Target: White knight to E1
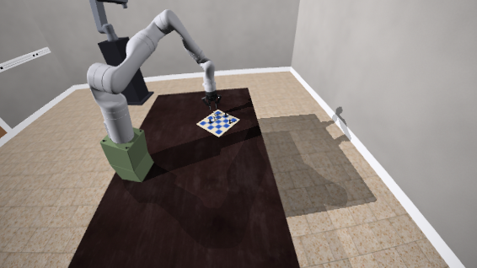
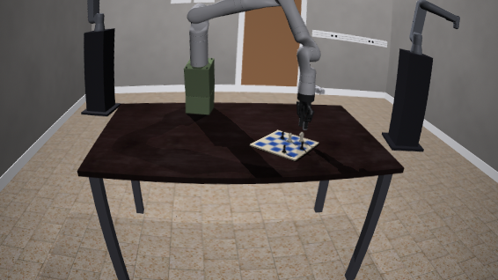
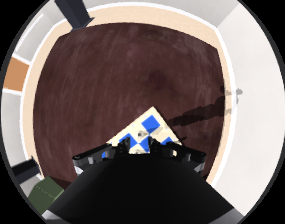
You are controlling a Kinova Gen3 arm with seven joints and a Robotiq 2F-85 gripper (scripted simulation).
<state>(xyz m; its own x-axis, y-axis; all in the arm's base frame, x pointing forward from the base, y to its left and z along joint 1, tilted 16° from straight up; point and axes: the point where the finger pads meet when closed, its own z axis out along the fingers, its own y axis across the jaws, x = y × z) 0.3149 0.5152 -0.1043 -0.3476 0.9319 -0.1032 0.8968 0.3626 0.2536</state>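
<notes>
The small blue-and-cream chessboard lies on the dark table right of the middle; it also shows in the top view and the wrist view. Two pale pieces stand near its far edge, and I cannot tell which is the white knight. Dark pieces stand nearer the front. My gripper hangs straight down a little above the far right part of the board, close over the right pale piece. Its fingers are partly open with nothing between them.
The arm's green base stands at the back of the table. Black camera stands rise from the floor at left and right. The board lies near the table's right edge.
</notes>
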